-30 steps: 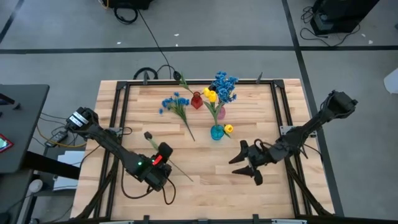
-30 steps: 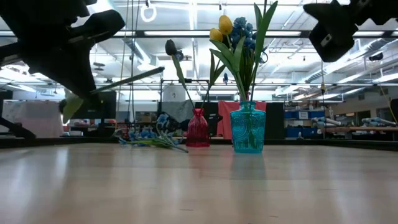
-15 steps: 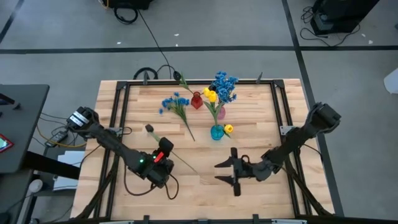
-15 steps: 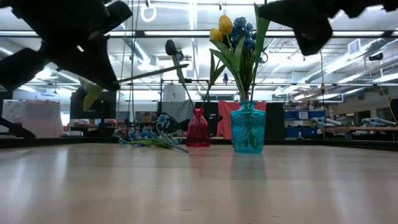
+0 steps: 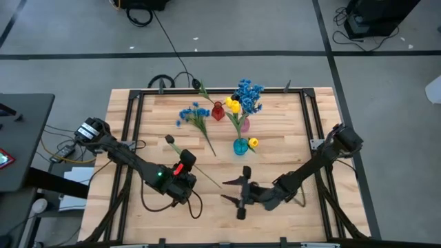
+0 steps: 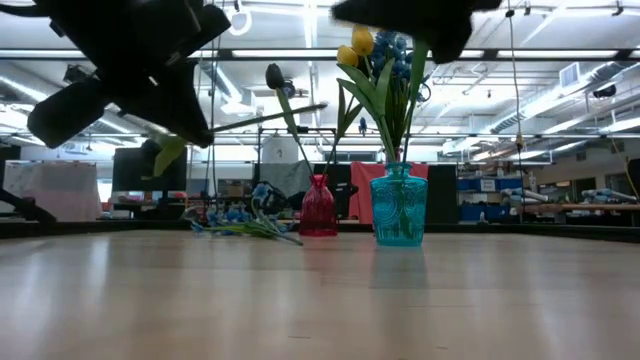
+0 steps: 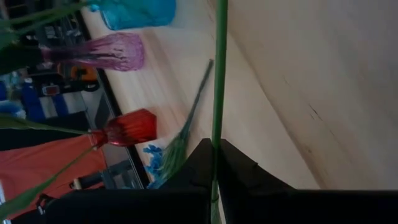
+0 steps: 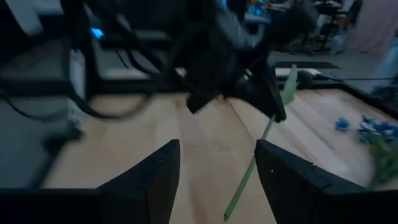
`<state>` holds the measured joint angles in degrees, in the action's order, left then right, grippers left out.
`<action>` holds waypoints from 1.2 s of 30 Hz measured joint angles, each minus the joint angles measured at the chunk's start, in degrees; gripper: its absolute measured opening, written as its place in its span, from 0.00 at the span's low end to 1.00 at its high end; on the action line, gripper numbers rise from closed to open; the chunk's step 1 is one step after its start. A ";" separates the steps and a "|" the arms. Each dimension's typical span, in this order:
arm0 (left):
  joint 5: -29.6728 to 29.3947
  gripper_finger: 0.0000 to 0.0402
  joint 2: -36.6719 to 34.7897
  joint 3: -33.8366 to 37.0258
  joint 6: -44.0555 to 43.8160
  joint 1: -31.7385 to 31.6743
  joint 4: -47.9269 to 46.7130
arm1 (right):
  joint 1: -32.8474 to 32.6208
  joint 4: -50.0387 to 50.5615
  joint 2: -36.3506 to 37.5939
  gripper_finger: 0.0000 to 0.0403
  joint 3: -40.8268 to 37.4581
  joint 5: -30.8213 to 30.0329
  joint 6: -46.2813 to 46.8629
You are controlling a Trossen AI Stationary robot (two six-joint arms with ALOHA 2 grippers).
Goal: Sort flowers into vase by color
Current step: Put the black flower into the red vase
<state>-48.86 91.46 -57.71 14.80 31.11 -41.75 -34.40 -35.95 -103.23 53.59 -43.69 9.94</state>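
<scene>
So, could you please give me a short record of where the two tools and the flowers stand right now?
left tool: shut on dark-bloomed stem, held above the table's front left
right tool: open, empty, facing the stem's free end
blue spray: lying on the table left of the red vase
teal vase: holds yellow buds
pink vase: stands between the red and teal vases

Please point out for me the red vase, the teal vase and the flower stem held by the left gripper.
red vase [image 6: 318, 215]: low view, on its round body.
teal vase [image 6: 398, 212]: low view, on its patterned glass wall.
flower stem [image 7: 218, 93]: left wrist view, on the green stalk above the fingers.
</scene>
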 joint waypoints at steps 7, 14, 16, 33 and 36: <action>-1.60 0.04 0.00 0.00 -0.10 0.09 3.21 | 0.20 4.46 -7.37 0.52 6.90 -5.38 -5.26; -1.58 0.04 0.00 0.00 -0.41 0.11 5.27 | 0.21 4.87 -10.16 0.42 8.23 -11.40 -9.24; -1.64 0.04 0.00 0.00 -0.43 0.11 6.60 | 0.33 6.42 -10.24 0.39 8.23 -12.19 -9.55; -2.05 0.04 0.00 0.00 -0.37 0.11 8.67 | 1.81 9.07 -10.15 0.17 8.21 -13.87 -9.53; -2.03 0.04 0.00 0.00 -0.32 0.11 8.68 | 2.11 9.07 -10.15 0.07 8.21 -13.89 -9.57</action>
<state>-50.88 91.46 -57.71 14.48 31.22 -33.07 -32.29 -26.87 -113.38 61.80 -57.58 0.37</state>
